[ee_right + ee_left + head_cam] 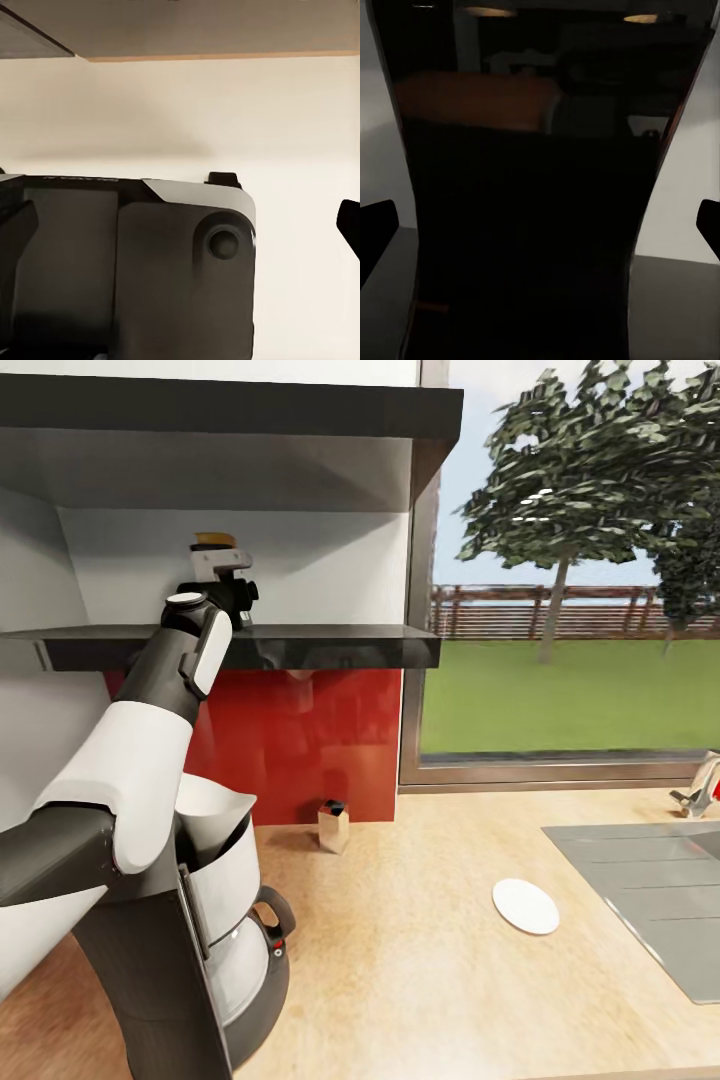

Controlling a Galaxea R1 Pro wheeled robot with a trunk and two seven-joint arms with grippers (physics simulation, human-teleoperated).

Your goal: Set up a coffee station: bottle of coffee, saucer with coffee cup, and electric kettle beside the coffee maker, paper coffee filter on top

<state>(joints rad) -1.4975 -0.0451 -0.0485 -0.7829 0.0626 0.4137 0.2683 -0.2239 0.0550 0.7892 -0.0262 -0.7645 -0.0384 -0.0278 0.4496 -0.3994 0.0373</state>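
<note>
Left wrist view is taken up by a dark brown glass jar of coffee (pixel 525 195), close and between the two black fingertips (pixel 376 229) of the left pincer, which stand spread at either side of it, not touching its walls as far as the picture shows. In the head view that left pincer (pixel 222 565) is raised onto the thin dark grey floating shelf (pixel 330 645), near the middle of its visible length, with the jar's tan top (pixel 212 540) just showing above the wrist. The left arm (pixel 150 710) climbs steeply from the lower left, elbow bent, white forearm shell leading to the dark wrist.

Below the arm, at the front left of the light wood-look countertop (pixel 420 960), stands the tall black drip coffee maker with a white upper tank (pixel 225 900); its pale carafe sits in the base, and a small red switch shows by the black handle. What the tank or carafe holds cannot be told. A small tan box with a dark top (pixel 333 825) stands at the back edge against the red wall panel. A small flat round white saucer (pixel 525 906) lies bare well right of the coffee maker, near the grey sink (pixel 650 900).

Right wrist view shows a dark grey rounded robot housing before a cream surface, with black fingertips (pixel 349 221) at the far sides, spread wide and holding nothing.
</note>
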